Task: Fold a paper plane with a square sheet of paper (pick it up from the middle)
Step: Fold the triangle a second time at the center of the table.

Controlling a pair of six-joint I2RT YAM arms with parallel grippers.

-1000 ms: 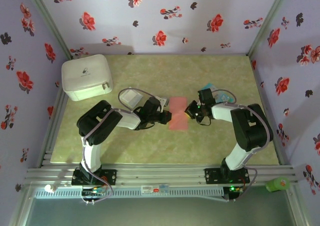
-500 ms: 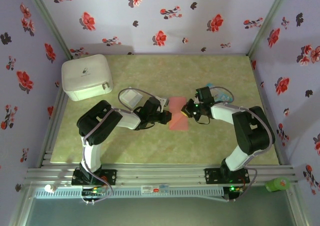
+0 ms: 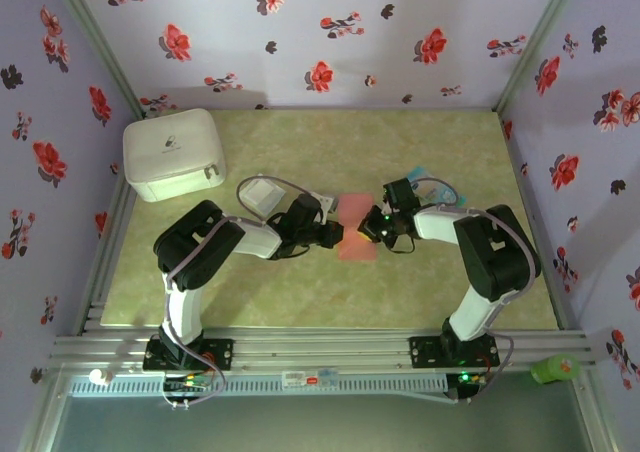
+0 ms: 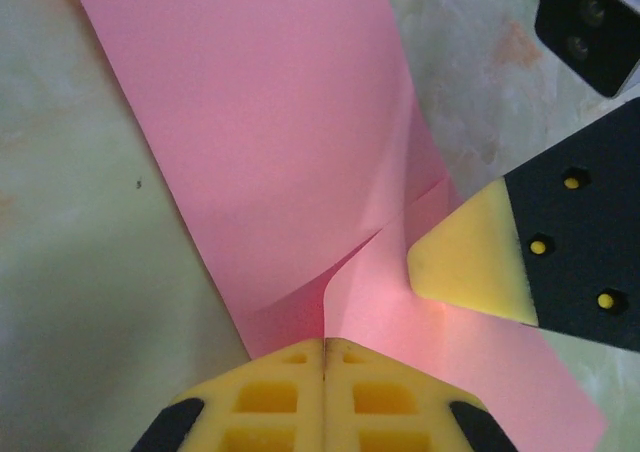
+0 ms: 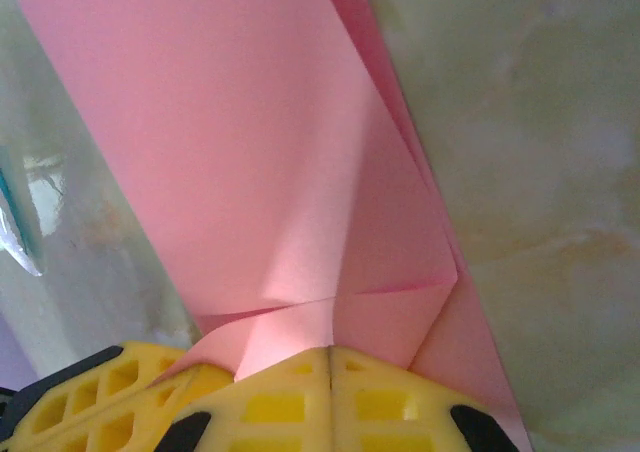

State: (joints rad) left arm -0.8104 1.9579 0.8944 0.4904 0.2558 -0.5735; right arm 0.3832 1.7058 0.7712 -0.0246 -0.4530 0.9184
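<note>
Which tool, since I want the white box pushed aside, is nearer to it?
Left. The left tool is at the left edge of the pink sheet, on the side of the white box. The right tool is at the sheet's right edge, farther from the box.

1. Paper sheet [image 3: 357, 230]: plain salmon-pink, no print; deeper pink in shaded folds.
2. Table [image 3: 300, 292]: pale yellow-green, marbled w/ beige blotches.
3. Walls [image 3: 330, 32]: lilac, scattered red flowers + dark sprigs.
4. Box [image 3: 172, 154]: white, small grey mark on lid.
5. Left gripper [image 4: 325, 344] & right gripper [image 5: 330, 352]: yellow pads, black finger bodies; yellow dots on the right one's black side.
6. Arms [image 3: 200, 242]: black w/ white sections.
7. Rails [image 3: 320, 350]: silver-grey.
8. Small obj [image 3: 555, 369] at near-right corner: bright green.
</note>
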